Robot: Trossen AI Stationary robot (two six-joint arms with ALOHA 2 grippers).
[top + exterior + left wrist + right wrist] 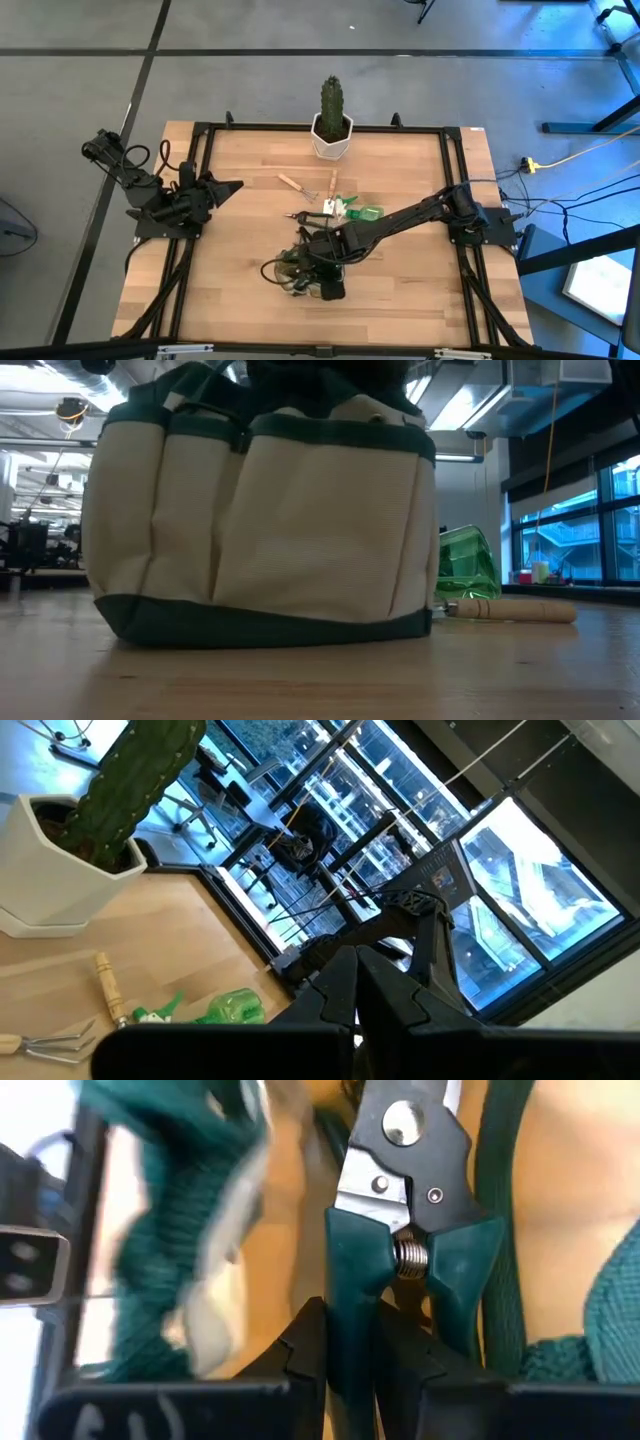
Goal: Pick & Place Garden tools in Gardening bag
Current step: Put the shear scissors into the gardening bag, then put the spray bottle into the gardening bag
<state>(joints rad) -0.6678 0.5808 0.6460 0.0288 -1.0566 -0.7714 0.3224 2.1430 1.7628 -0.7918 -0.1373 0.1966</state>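
Holding pruning shears [405, 1210] by one green handle, the right gripper [322, 252] hovers over the gardening bag [305, 270], at six o'clock on the table [400, 290]. Gripped off-centre, the shears could twist or snag the bag's handle [500, 1200]. Left gripper [232, 186] waits clenched and empty at nine o'clock. Sprayer [365, 211] lies mid-table
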